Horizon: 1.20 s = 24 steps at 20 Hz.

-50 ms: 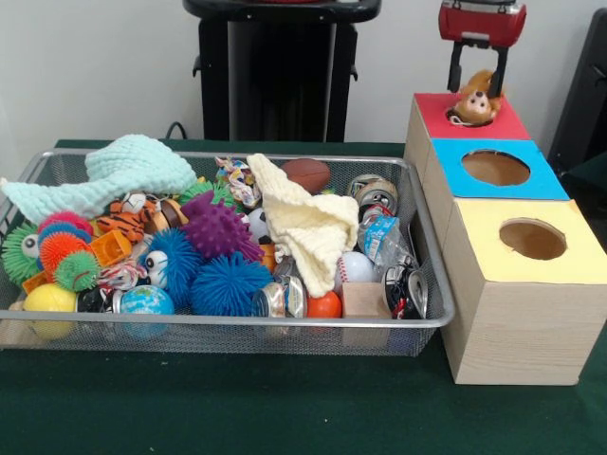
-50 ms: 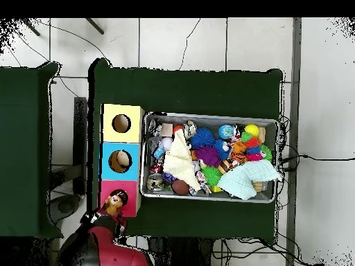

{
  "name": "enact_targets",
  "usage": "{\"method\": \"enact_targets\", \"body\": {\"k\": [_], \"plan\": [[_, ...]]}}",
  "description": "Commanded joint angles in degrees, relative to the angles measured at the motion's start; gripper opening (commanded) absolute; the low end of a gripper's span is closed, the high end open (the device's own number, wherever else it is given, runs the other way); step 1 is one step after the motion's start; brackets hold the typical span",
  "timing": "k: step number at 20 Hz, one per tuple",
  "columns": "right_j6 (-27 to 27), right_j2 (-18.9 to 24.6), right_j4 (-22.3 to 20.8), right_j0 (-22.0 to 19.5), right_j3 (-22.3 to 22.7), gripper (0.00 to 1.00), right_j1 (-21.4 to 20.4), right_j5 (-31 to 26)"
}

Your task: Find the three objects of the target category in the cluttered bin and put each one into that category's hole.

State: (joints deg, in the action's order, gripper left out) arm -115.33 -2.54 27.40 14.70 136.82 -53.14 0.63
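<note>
At the upper right of the front view I have the gripper (image 1: 480, 68) hanging over the red-topped box (image 1: 503, 121), its two black fingers open around a small brown stuffed monkey (image 1: 473, 102) that sits right at the red top, over where I take the hole to be; the toy itself hides part of that hole, so I cannot confirm it is centred. In the overhead view the same toy (image 2: 114, 202) shows at the lower left, on the red section (image 2: 128, 192) of the box row, with the blue box (image 2: 105, 161) and the yellow box (image 2: 108, 113) above it. My main worry is the release: if the monkey is off-centre or wider than the opening, it could lodge on the rim, tip off the red top and fall to the green table (image 1: 285, 408) or behind the box, out of reach. Soft plush may also cling to the fingers and lift back out with them. If I push down to seat it, I might shove the box sideways. The wire basket (image 1: 432, 313) at the left and centre of the front view is still crowded with spiky balls, cloths and cans, so any remaining toys, such as the striped tiger (image 1: 123, 224) at mid left, may be partly buried and easy to miss.
</note>
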Motion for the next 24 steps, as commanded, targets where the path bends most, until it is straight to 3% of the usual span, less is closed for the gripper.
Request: {"method": "enact_targets", "body": {"k": [1,4,6,24], "plan": [[-13.46,-11.45,-1.44,6.43,-8.84,1.00,-5.45,-20.85],[-15.62,-15.72,-4.53,8.80,-12.78,1.00,-7.48,-28.37],[-15.50,-15.95,-4.73,8.74,-13.26,1.00,-8.06,-29.71],[-13.17,-15.68,-2.96,8.42,-12.66,1.00,-7.23,-27.97]]}}
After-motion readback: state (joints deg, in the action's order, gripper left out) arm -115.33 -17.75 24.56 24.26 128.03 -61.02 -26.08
